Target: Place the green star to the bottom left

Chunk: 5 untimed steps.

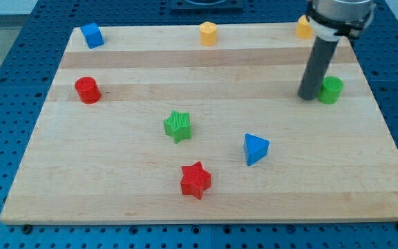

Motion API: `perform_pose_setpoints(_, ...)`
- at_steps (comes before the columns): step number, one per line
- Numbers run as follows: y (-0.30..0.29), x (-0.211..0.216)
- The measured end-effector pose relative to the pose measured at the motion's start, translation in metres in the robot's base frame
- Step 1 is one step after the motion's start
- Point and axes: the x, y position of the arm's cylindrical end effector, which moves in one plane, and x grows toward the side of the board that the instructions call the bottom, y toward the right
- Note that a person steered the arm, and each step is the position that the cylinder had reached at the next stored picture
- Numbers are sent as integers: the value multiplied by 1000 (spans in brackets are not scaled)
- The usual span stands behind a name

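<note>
The green star (177, 126) lies on the wooden board (116, 180), a little left of the view's middle. My tip (307, 96) rests on the board at the view's right, far from the star and just left of a green cylinder (332, 90), close to it or touching. A red star (195, 180) lies below and right of the green star. A blue triangular block (256, 149) lies to the right of the green star.
A red cylinder (87, 90) stands at the view's left. A blue cube (92, 35) sits at the top left. A yellow block (208, 32) sits at the top middle. Another yellow block (303, 27) at the top right is partly hidden by the arm.
</note>
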Motion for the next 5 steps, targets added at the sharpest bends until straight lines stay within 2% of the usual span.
perform_pose_setpoints(2,-108,56)
perform_pose_setpoints(3,-198,73)
perform_pose_setpoints(5,-193,57)
